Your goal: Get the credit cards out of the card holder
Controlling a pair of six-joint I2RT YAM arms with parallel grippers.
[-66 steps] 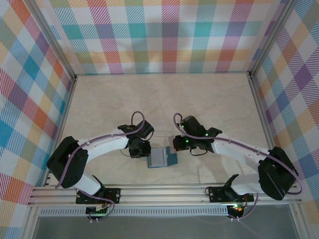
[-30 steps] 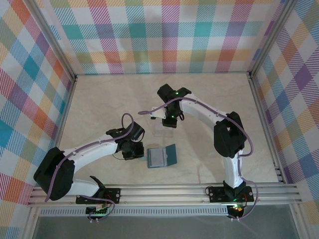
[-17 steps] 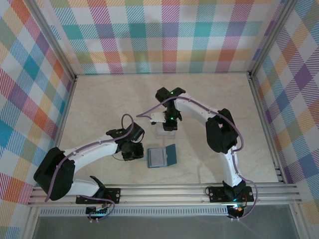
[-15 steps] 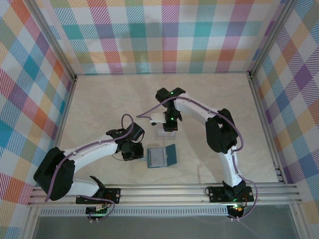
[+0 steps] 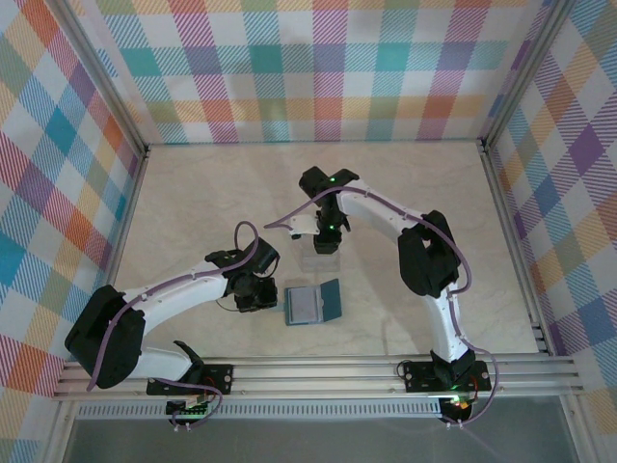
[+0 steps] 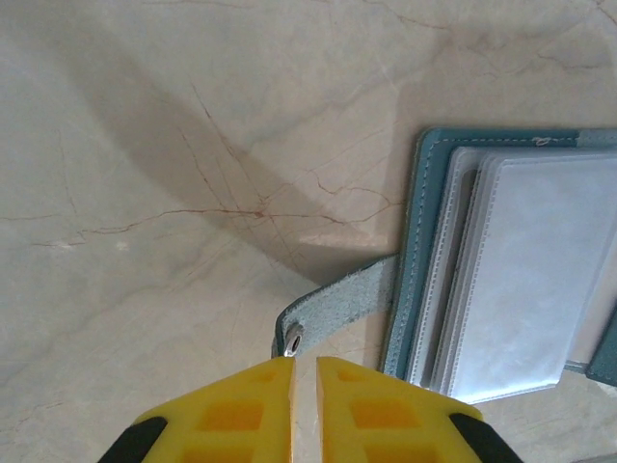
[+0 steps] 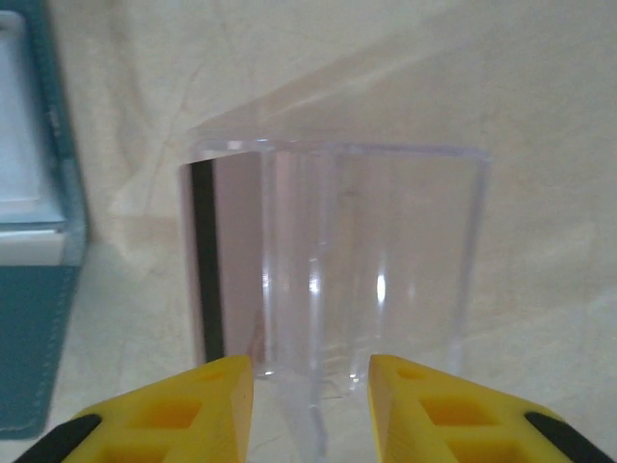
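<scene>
The card holder [image 5: 313, 304] lies open on the table, teal outside, with clear pocket sleeves [image 6: 521, 280] facing up. Its strap [image 6: 337, 309] with a metal snap points at my left gripper [image 6: 306, 362], which is slightly open; the left fingertip [image 6: 275, 371] meets the strap's end and nothing sits between the jaws. In the top view the left gripper [image 5: 275, 296] is just left of the holder. My right gripper [image 7: 310, 381] is open and hovers over a clear plastic box [image 7: 337, 260]. A whitish-pink credit card [image 7: 231, 260] with a black stripe stands inside that box, free of the fingers.
The clear box [image 5: 321, 258] stands just behind the holder, under the right gripper [image 5: 326, 241]. The holder's teal edge [image 7: 39, 318] shows left of the box. Checked walls enclose the marble table [image 5: 193, 203], with open surface left and at the back.
The right gripper lowered the pale card to the clear box and opened, leaving the card inside. The left arm has moved a little to the left and the holder has stayed put.
</scene>
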